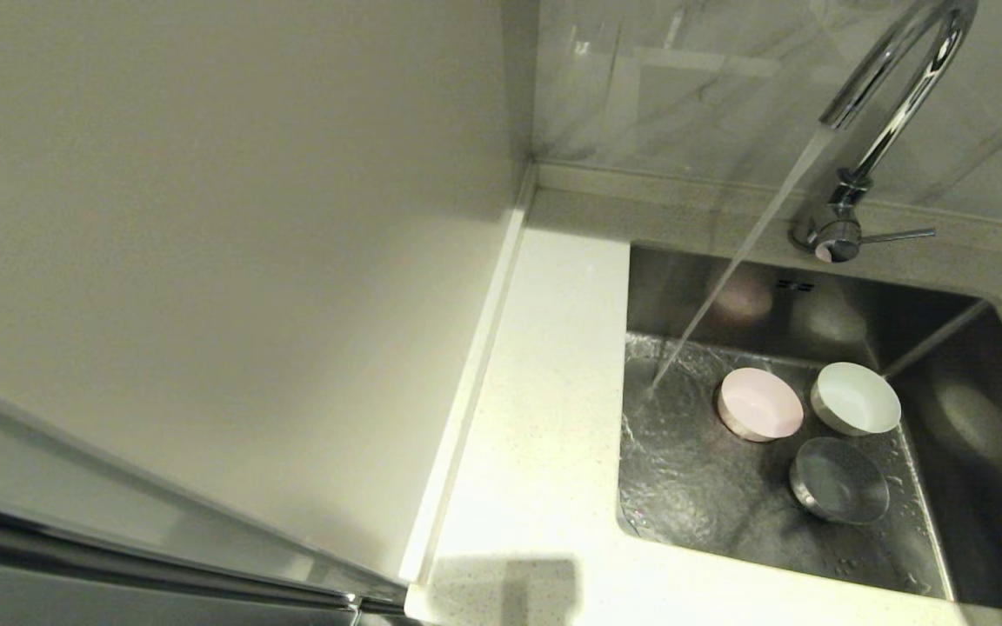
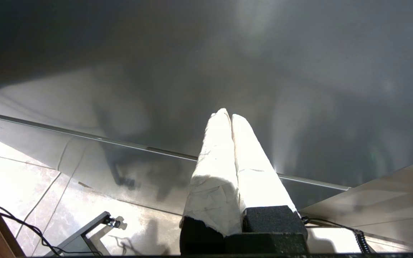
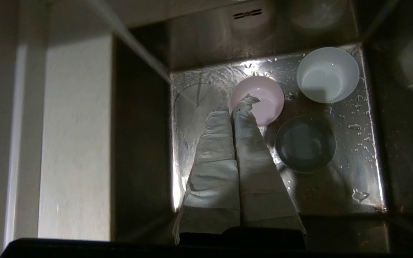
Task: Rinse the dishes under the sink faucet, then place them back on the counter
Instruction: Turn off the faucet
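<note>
Three dishes stand upright on the floor of the sink [image 1: 684, 513]: a pale pink bowl [image 1: 760, 403], a white bowl [image 1: 855, 398] and a third bowl [image 1: 838, 479] that looks grey-blue in shade. Water runs from the faucet [image 1: 888, 130] in a slanting stream and lands on the sink floor just left of the pink bowl [image 3: 264, 98], touching no bowl. My right gripper [image 3: 233, 107] hangs shut and empty above the sink, its tips over the pink bowl's near rim. It does not show in the head view. My left gripper [image 2: 227, 114] is shut, empty and away from the sink.
The white speckled counter [image 1: 544, 391] runs along the sink's left side and front. A plain wall panel [image 1: 249, 261] rises at its left. The faucet's thin lever [image 1: 901, 235] sticks out to the right. The left gripper faces a grey cabinet front above a tiled floor [image 2: 20, 179].
</note>
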